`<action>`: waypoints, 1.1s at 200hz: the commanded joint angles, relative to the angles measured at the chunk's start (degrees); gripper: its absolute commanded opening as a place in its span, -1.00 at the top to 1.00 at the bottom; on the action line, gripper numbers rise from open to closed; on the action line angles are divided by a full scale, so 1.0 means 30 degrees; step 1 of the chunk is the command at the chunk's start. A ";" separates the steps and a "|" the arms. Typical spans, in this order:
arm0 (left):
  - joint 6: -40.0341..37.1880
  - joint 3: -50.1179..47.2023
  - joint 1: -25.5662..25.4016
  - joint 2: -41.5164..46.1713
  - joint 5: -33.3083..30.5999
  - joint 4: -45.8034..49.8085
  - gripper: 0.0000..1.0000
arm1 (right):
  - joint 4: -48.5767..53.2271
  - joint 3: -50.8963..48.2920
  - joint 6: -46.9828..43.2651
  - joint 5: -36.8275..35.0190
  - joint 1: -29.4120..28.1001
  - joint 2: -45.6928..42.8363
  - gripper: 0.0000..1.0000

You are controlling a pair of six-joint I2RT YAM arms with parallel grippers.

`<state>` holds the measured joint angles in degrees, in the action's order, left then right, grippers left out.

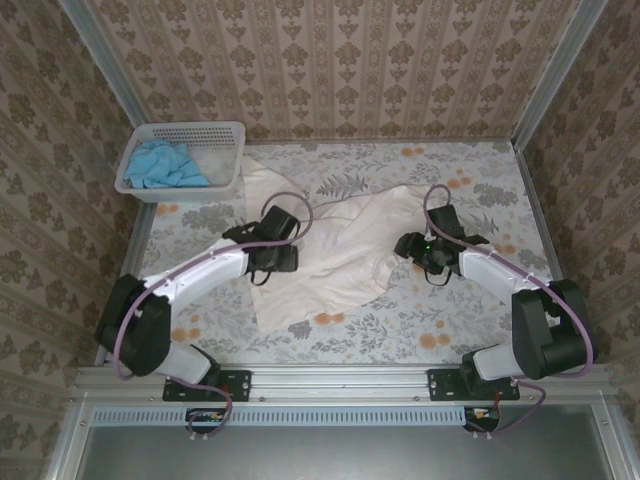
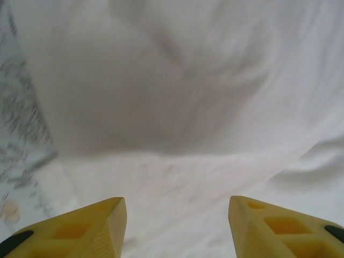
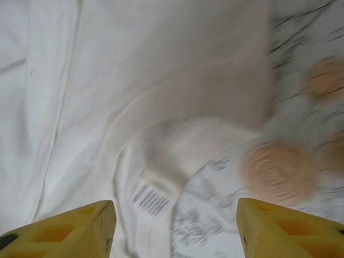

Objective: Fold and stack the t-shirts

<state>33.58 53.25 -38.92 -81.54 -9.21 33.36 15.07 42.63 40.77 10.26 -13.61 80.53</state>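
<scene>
Cream-white shirt (image 1: 340, 250) lies rumpled and unfolded across the middle of the table (image 1: 440, 320), while the sky-blue shirt (image 1: 165, 165) sits bunched in the basket (image 1: 225, 130) at the far left corner. The left gripper (image 1: 272, 258) hangs over the shirt's left side and the right gripper (image 1: 412, 247) over its right edge by the collar (image 3: 161, 188), both with jaws parted, nothing between them and cloth just below. If either closes on a wrinkle rather than a true edge, the fold would likely come out skewed, and a shallow pinch could let the cloth slip out mid-lift.
</scene>
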 commanded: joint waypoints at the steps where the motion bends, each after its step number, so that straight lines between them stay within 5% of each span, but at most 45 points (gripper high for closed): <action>1: 0.0698 -0.1133 -0.0111 0.1116 -0.0655 0.0536 -0.07 | 0.0417 -0.0067 0.0391 0.0301 -0.1350 0.0197 -0.24; 66: 0.0502 -0.2576 -0.0563 0.0539 -0.0294 0.0655 -0.05 | 0.0583 -0.1066 0.1324 -0.0623 -0.3184 -0.1041 -0.21; 161: 0.0385 -0.3296 -0.0797 -0.0606 -0.0954 0.0623 -0.07 | 0.1109 -0.0909 0.1174 -0.0681 -0.3346 -0.1150 -0.20; 220: 0.0405 -0.3418 -0.0655 -0.1686 -0.0890 -0.0433 0.10 | 0.0791 -0.0822 0.1371 -0.0520 -0.3348 -0.0830 -0.20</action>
<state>34.57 43.72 -40.84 -86.00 -10.59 33.15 16.86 39.83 43.77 9.28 -23.22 77.84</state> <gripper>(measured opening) 0.468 0.602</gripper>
